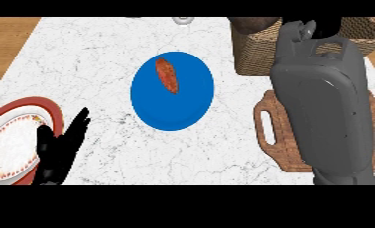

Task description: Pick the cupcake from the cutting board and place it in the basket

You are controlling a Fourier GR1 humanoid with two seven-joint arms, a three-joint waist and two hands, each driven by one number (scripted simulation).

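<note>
Item: brown-topped cupcake (253,22), upper right of frame, over the woven wicker basket (256,53). Right hand (304,28): fingers hidden, I cannot tell its state. Left hand (62,147), lower left: relaxed, resting. Wooden cutting board (267,128), right. I'd lower centrally before releasing.

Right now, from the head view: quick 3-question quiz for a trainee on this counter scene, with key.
1. True or false: the sweet potato lies on the blue plate.
2. What does the right forearm partly hide? A) cutting board B) a kettle C) a sink
3. At which edge of the view does the left hand rest?

Key: 1 true. 2 A. 3 the lower left, open, beside the red-rimmed plate. The wicker basket stands at the upper right; the right hand is not clearly visible.
</note>
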